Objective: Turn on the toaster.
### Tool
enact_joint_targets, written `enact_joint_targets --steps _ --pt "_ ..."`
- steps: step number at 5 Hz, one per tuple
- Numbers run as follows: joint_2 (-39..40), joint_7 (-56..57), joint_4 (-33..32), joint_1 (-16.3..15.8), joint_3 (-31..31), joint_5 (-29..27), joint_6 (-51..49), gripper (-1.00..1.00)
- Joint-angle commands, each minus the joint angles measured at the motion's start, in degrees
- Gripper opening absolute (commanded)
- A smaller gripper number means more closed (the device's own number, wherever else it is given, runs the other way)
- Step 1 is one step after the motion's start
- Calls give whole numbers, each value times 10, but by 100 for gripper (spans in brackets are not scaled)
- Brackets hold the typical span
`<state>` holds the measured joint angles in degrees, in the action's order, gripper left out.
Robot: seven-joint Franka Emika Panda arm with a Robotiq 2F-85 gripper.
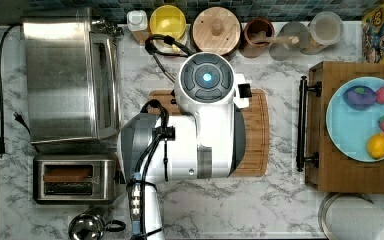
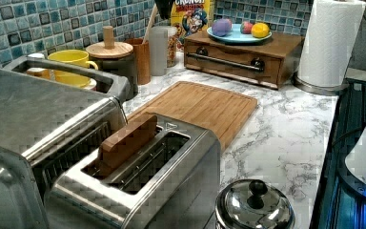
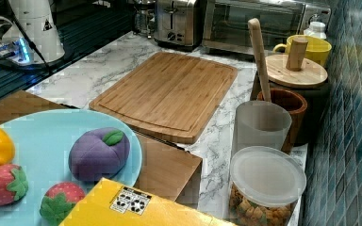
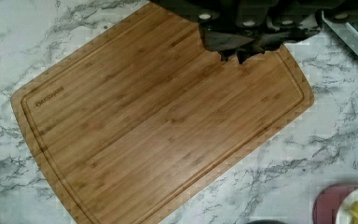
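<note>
Toaster (image 1: 75,178) duty has not begun: the small steel pop-up unit sits at the lower left of the top view, on the marble desk (image 1: 280,200), just below the much larger toaster oven (image 1: 67,75). The arm (image 1: 205,115) hangs over the bamboo cutting board (image 4: 158,121) in the middle of the frame, well apart from it. The gripper (image 4: 244,44) appears as a dark mass at the upper edge of the wrist view, and I cannot tell whether its fingers are spread or pressed together.

The likely failure is aiming at the wrong appliance, since the oven stands right beside it in the same brushed steel. A steel pot with a knobbed lid (image 2: 255,205) sits near the toaster's end and could be bumped on approach. A press that slips off the lever might shove the light body instead.

It is rectangular, with black trim and two long slots; a brown slice (image 2: 126,143) stands in one.
</note>
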<state>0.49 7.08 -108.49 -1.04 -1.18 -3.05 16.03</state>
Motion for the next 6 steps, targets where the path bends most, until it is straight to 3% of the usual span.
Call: enact_joint_targets --steps 1,4,6 --pt "-48 104 -101 -38 -42 -36 53 -100" --pt "-156 166 -219 -57 -81 -89 95 -100" --pt "-185 179 -258 -74 -98 -104 106 -100"
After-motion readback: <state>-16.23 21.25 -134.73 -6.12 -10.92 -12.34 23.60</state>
